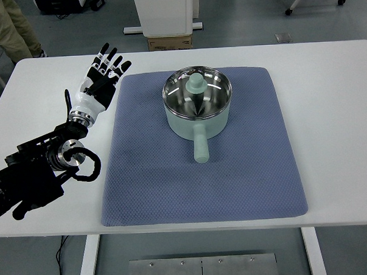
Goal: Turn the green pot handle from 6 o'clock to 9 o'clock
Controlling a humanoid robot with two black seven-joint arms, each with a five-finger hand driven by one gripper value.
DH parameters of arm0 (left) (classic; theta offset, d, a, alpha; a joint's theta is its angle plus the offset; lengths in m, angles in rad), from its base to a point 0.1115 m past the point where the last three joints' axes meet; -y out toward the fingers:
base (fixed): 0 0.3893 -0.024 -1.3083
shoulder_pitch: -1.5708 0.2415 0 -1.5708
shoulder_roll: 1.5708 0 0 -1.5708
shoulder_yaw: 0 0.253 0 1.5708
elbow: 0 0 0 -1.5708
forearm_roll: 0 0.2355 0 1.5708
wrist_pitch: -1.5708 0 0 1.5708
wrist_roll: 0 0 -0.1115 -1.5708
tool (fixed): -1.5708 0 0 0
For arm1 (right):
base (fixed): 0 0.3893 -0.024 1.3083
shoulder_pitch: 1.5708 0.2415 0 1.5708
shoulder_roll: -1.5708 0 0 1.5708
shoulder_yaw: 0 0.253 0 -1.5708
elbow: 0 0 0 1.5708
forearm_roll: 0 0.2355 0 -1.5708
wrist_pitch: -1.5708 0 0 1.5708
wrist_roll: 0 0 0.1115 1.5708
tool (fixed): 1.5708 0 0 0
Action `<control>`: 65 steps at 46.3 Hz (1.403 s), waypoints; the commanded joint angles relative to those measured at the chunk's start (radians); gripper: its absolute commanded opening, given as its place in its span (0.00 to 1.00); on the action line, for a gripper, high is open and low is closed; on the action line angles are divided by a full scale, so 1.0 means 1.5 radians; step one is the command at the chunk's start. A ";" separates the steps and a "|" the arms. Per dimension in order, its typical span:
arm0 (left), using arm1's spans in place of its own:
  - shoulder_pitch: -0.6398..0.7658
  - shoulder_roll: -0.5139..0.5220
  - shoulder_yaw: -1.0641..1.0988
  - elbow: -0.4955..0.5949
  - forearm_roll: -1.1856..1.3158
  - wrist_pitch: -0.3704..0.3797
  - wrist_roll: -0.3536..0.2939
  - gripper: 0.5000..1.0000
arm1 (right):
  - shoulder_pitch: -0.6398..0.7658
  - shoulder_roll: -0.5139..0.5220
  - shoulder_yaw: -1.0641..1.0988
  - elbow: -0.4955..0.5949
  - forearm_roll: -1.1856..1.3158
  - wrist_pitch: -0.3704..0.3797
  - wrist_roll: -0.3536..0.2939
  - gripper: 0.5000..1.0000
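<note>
A pale green pot with a glass lid and green knob stands on the upper middle of a blue mat. Its straight handle points toward the near edge of the table, at 6 o'clock. My left hand hovers over the white table to the left of the mat, fingers spread and holding nothing. It is well apart from the pot. The left arm comes in from the lower left edge. My right arm is out of view.
The white table extends to both sides of the mat. A person's trouser legs stand beyond the far left corner. A white cabinet base and a cardboard box sit behind the far edge.
</note>
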 commanded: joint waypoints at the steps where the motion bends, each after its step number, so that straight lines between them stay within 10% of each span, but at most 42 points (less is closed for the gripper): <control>1: 0.000 0.000 0.000 -0.001 0.000 0.000 0.000 1.00 | 0.000 0.000 0.000 0.000 0.000 0.000 0.001 1.00; 65: -0.002 0.000 0.002 -0.001 0.005 -0.005 0.000 1.00 | 0.000 0.000 0.000 0.000 0.000 0.000 0.000 1.00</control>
